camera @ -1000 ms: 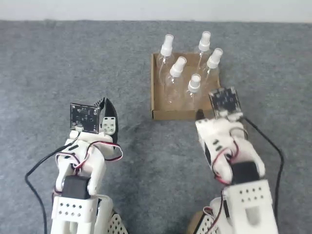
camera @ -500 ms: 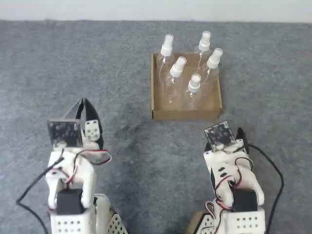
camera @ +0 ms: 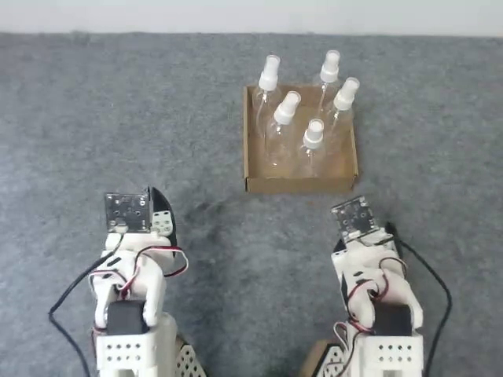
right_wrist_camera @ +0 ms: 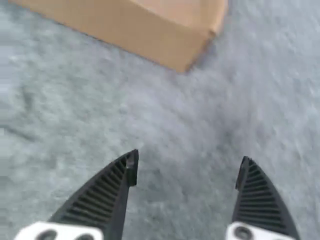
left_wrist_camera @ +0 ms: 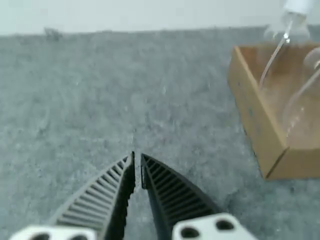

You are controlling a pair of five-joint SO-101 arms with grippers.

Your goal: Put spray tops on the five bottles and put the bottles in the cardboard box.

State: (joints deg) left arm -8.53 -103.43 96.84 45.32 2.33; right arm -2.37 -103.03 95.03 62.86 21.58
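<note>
cardboard box (camera: 299, 185) holds five spray-topped bottles (camera: 313, 140); right claw (right_wrist_camera: 188, 157) gapes.

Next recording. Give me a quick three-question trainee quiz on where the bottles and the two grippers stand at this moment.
1. True or false: all five bottles stand inside the cardboard box with spray tops on.
2. Pick one. The right gripper is: A) shut on nothing, B) open above the carpet, C) shut on a bottle.
3. Fill in the blank: the left gripper, with its jaws together, holds ___.

Key: 1 true; 2 B; 3 nothing.
</note>
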